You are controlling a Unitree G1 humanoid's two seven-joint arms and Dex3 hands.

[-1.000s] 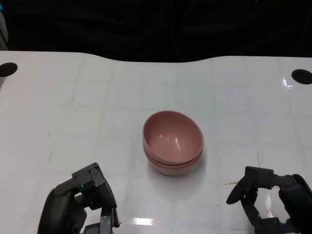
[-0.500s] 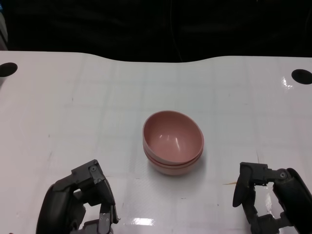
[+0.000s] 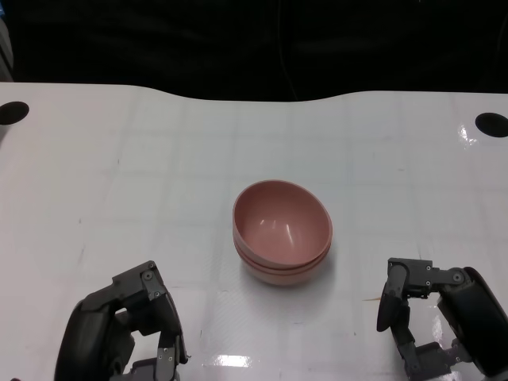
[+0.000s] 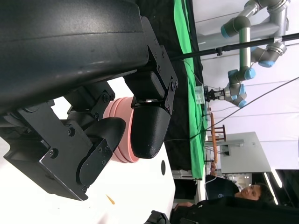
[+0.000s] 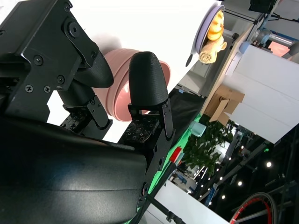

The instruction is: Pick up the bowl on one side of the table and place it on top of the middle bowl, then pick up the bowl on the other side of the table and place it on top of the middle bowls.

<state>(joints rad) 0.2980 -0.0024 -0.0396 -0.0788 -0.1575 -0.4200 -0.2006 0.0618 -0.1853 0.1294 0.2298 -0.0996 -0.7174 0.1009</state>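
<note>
Bowls: stack of pink bowls near the middle of the white table, nested, at least two rims visible, top bowl sitting slightly tilted with its opening facing up and toward the camera.
Side bowls: none visible at either side of the table in the head view; judged stacked already, task at or near its end.
Left hand: left hand at the near left edge, well apart from the stack, fingers apart, holding nothing.
Right hand: right hand at the near right edge, well apart from the stack, fingers apart and partly bent, holding nothing.
Wrist views: pink stack seen past the fingers of the left hand and past the fingers of the right hand, nothing between them.
Table details: two dark round holes at the far corners; small orange fleck just beside the right hand.
Background: person beyond the table in the left wrist view.
Risk, tilt: top bowl possibly not seated flat; a knock to the table or a brush from a passing hand likely to rock or slide it off.
Risk, hands: any sweep inward across the centre likely to clip the rim and shove the whole stack.
Risk, count: exact number of bowls in the stack hard to tell from these views.
</note>
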